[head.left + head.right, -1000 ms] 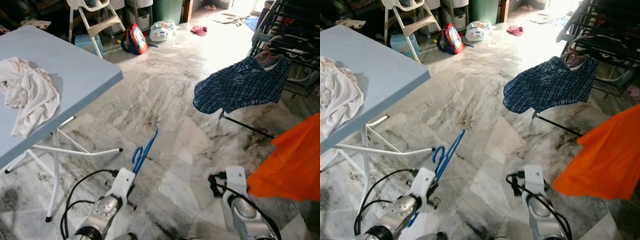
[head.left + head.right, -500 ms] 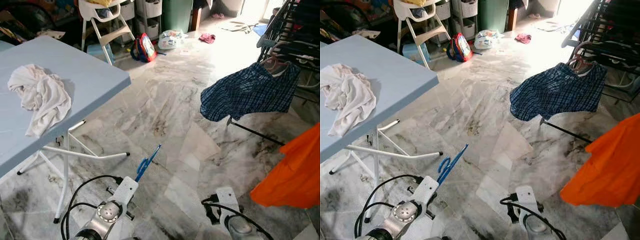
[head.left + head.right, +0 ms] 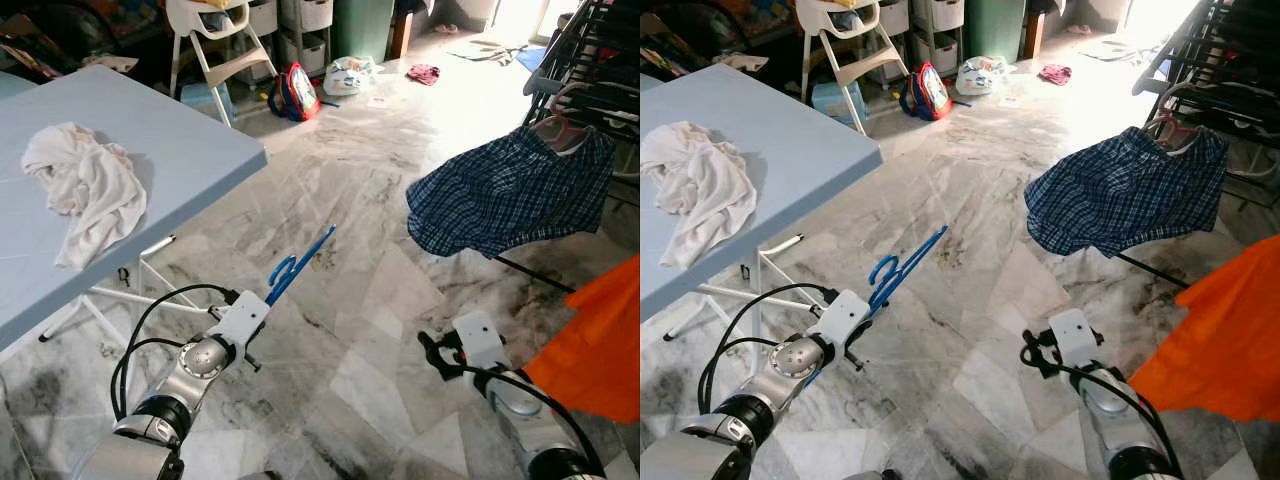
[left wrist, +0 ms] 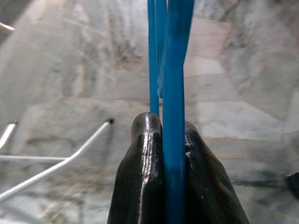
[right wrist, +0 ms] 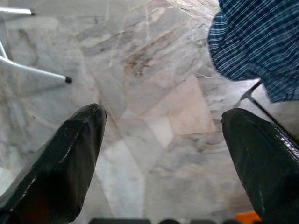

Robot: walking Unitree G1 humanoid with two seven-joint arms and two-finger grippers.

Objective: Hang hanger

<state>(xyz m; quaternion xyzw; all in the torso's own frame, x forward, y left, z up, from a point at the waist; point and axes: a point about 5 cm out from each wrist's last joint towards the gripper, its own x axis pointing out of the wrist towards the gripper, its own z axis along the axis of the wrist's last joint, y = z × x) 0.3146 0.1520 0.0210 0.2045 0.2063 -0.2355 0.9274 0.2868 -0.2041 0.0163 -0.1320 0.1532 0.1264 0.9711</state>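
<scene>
Jaws of the left gripper [image 4: 174,154] are clamping the blue hanger [image 3: 298,266], pointing toward the distant drying rack [image 3: 590,60]; the right gripper [image 5: 163,154] is gaping empty.

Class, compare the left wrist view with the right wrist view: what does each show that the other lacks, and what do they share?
Left wrist view: the left gripper shut on the blue hanger, its fingers pressed against the plastic.

Right wrist view: the right gripper open and holding nothing, with the checked shirt hanging ahead of it.

Both: the marble floor and white table legs.
</scene>
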